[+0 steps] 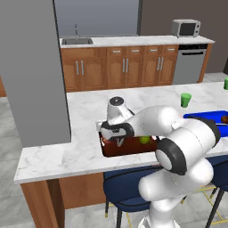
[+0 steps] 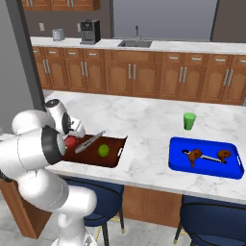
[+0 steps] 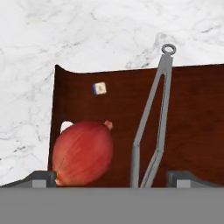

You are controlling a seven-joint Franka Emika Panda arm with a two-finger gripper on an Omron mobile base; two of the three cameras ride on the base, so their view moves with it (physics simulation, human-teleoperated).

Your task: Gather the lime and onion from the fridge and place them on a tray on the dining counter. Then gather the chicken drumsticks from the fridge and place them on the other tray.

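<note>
Right under the pincer lies the onion, in the brown tray on the worktop. Its two tips stand wide apart and hold nothing. Beside the onion rests a grey utensil. Further along that tray sits the lime. Well off to the side, two drumsticks lie in the blue tray.

We see a glossy white arm of rounded, bulbous segments with black rings at the joints and grey end caps; the gripper is white, with small grey fingertips.
</note>
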